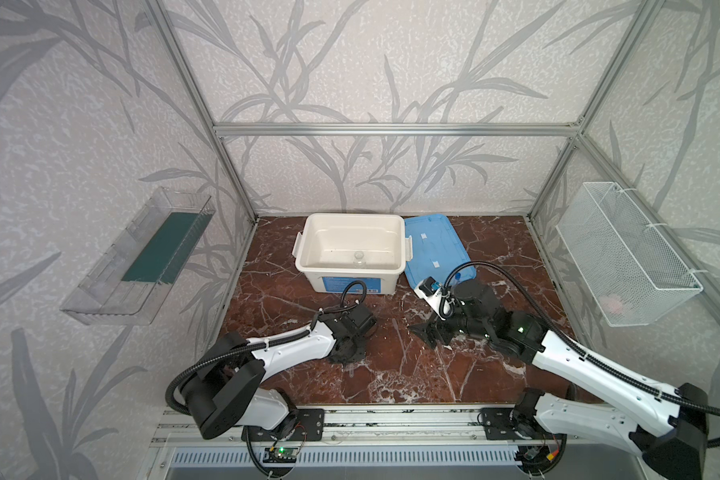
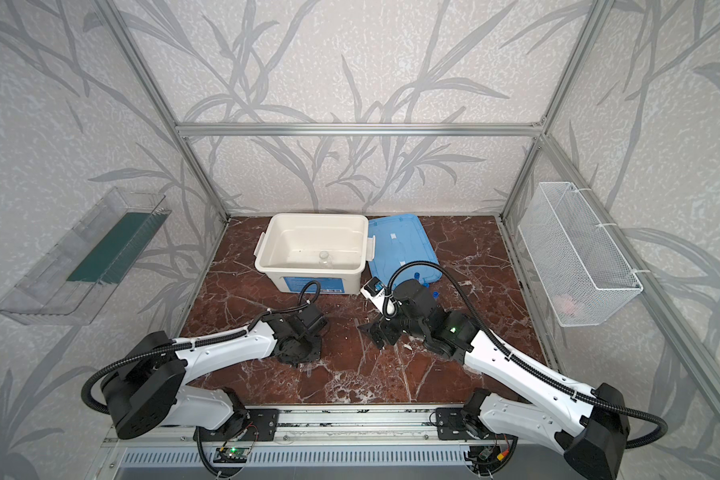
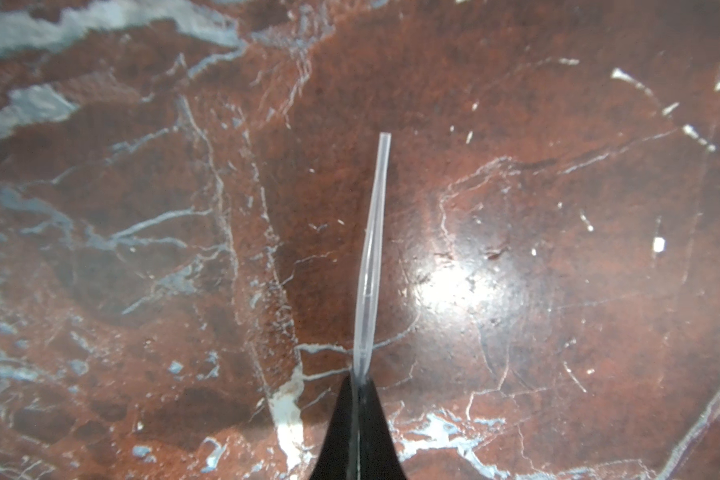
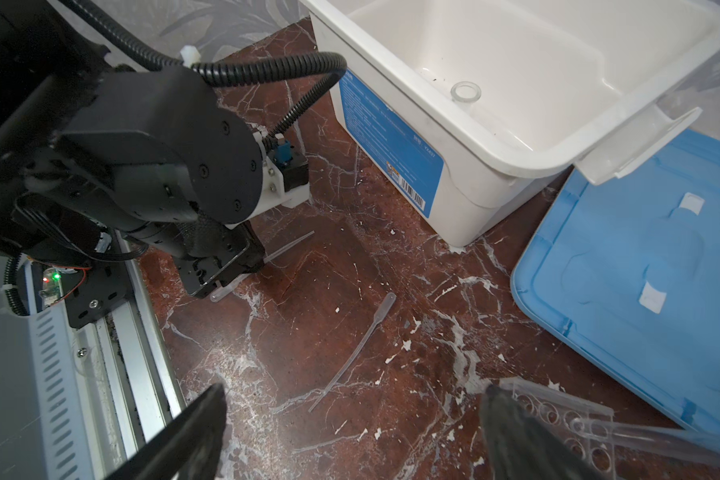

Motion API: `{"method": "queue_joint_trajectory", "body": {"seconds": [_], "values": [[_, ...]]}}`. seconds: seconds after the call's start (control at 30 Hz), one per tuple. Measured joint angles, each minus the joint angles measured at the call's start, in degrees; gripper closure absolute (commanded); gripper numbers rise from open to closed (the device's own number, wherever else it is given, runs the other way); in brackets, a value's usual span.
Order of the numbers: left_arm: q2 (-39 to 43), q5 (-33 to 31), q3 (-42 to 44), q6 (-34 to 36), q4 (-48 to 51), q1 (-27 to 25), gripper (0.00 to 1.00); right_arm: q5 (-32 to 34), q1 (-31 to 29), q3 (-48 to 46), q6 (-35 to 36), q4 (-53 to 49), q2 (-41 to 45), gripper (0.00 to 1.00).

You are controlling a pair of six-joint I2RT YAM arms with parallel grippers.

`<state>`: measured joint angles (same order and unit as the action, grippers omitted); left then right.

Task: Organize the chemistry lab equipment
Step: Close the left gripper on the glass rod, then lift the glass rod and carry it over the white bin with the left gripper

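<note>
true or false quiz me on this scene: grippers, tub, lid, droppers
1. The left gripper is shut on a thin clear dropper. True.
2. The blue lid covers the tub. False: it lies on the table beside the open tub.
3. A small clear jar sits inside the tub. True.
4. The right gripper holds the second dropper. False: its jaws are open and that dropper lies loose on the table.

Leaf-print wallpaper walls [image 1: 350,62], aluminium frame [image 1: 391,129], red-brown marble tabletop [image 1: 391,374]
</note>
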<state>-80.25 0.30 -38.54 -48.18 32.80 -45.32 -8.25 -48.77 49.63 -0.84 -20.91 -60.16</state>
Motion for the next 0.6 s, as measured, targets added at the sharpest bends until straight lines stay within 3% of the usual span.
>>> {"method": "queue_joint_trajectory", "body": {"seconds": [0.13,0.33,0.6], "values": [[0.9,1.0,-0.2,0.0,0.8,0.0,1.00,-3.2,0.0,0.0,-1.5,1.6,-1.3,0.01],[5.7,1.4,-4.0,0.0,3.4,0.0,1.00,-6.9,0.0,-0.2,-3.5,4.0,-2.3,0.01],[12.2,0.0,-11.9,2.2,7.8,0.3,1.00,-5.7,0.0,1.0,-4.3,4.7,-2.3,0.01]]}}
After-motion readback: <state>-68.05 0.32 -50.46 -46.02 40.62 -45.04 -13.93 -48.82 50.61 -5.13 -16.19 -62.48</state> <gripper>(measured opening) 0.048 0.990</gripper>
